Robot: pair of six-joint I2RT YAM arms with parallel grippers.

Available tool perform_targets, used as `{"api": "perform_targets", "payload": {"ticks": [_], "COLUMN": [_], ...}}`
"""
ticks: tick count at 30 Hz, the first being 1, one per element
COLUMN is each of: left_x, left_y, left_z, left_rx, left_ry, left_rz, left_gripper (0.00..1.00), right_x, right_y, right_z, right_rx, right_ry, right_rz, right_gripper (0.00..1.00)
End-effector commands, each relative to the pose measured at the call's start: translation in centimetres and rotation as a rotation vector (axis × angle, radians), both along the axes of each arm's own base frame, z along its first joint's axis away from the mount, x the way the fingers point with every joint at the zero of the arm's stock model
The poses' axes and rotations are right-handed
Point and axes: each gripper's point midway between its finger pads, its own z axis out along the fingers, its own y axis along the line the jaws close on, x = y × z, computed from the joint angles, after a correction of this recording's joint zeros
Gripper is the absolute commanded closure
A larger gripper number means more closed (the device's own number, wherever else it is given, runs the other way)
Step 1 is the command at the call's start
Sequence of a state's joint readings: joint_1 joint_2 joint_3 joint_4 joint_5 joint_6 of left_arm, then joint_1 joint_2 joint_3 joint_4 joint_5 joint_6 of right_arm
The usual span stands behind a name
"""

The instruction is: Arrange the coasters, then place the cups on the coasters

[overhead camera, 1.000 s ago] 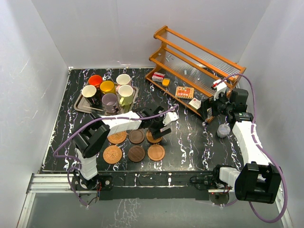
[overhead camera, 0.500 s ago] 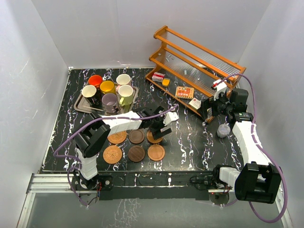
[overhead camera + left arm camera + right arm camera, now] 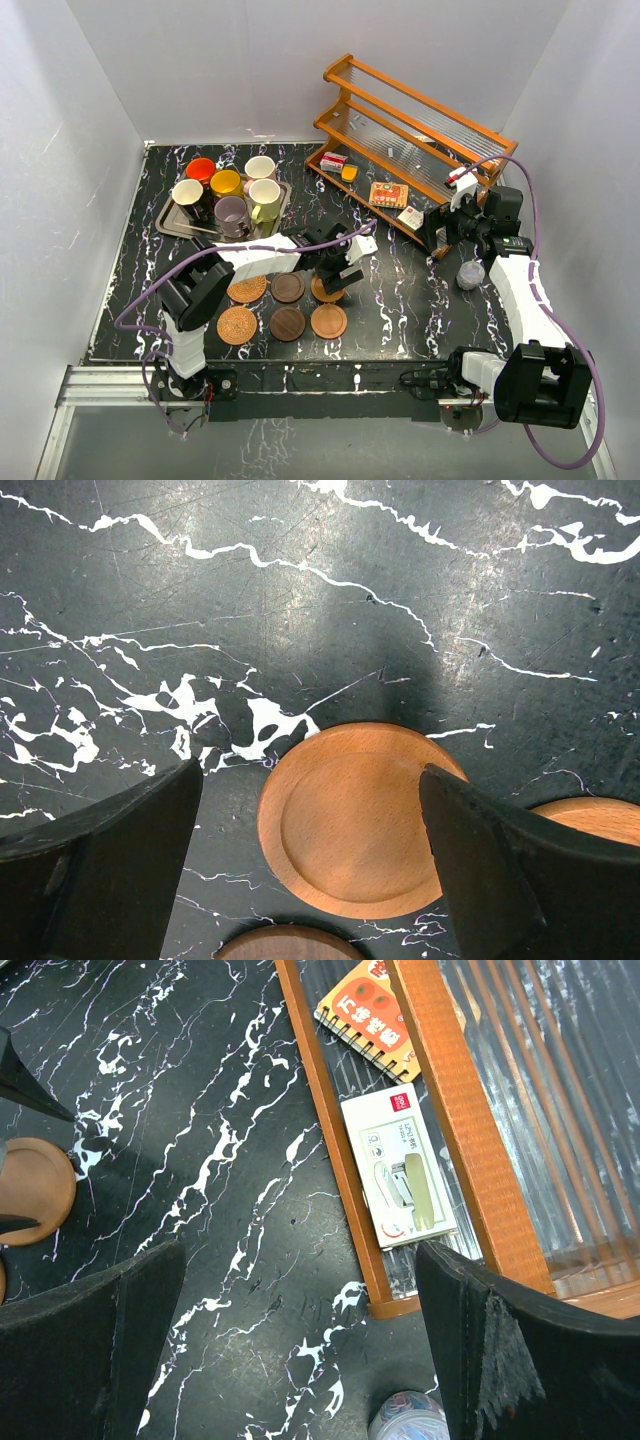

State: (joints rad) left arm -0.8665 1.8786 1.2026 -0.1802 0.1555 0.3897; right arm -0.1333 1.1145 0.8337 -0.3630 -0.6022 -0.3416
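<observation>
Six coasters lie flat in two rows of three on the black marble table. The far row has a woven tan one [image 3: 247,289], a dark brown one [image 3: 287,287] and an orange-brown one [image 3: 322,291]. The near row repeats this with woven tan [image 3: 237,325], dark brown [image 3: 287,323] and orange-brown [image 3: 328,320]. My left gripper [image 3: 336,281] hovers open over the far orange-brown coaster [image 3: 358,820], a finger on either side and nothing held. The cups, orange [image 3: 201,169], yellow [image 3: 225,182], cream-pink [image 3: 260,167], pale yellow-green [image 3: 265,195], lilac [image 3: 232,212] and black [image 3: 188,195], stand on a metal tray [image 3: 170,222]. My right gripper [image 3: 440,232] is open and empty beside the rack.
A wooden rack [image 3: 420,120] stands at the back right, holding a stapler box [image 3: 400,1165], an orange notebook [image 3: 368,1010] and small packets. A small translucent cup [image 3: 469,273] sits on the table under the right arm. The tray of cups occupies the back left.
</observation>
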Motion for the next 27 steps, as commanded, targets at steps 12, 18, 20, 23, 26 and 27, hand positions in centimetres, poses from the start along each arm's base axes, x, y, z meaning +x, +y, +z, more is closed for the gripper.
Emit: {"api": "perform_targets", "payload": {"ticks": [12,18,20,23,26,27], "left_x": [0.1,-1.6,-3.0,-4.8,-6.9,-7.7], "left_y": [0.4,0.1,0.3,0.7,0.8,0.7], "left_z": [3.8,5.4,5.1,4.4,4.0,3.8], "left_rx": [-0.035,-0.089,-0.100,-0.098,-0.096,-0.089], "left_ry": [-0.065,-0.044,-0.014,0.025,0.047,0.050], "left_rz": [-0.009,-0.104,-0.163,-0.228,-0.297,-0.320], "left_gripper": [0.11,0.11,0.11,0.11,0.11,0.11], "right_x": [0.6,0.6,0.6,0.6,0.7,0.7], "right_y": [-0.2,-0.5,-0.7,-0.8,-0.8,-0.8], "right_z": [1.1,1.1,1.1,1.0,0.8,0.7], "right_rx": [-0.005,-0.007,-0.008,-0.003,-0.001,-0.002], "right_ry": [-0.060,-0.060,-0.062,-0.057,-0.052,-0.050], "right_rz": [0.009,0.000,-0.005,-0.007,-0.007,-0.008], "right_gripper": [0.02,0.02,0.02,0.02,0.02,0.02]}}
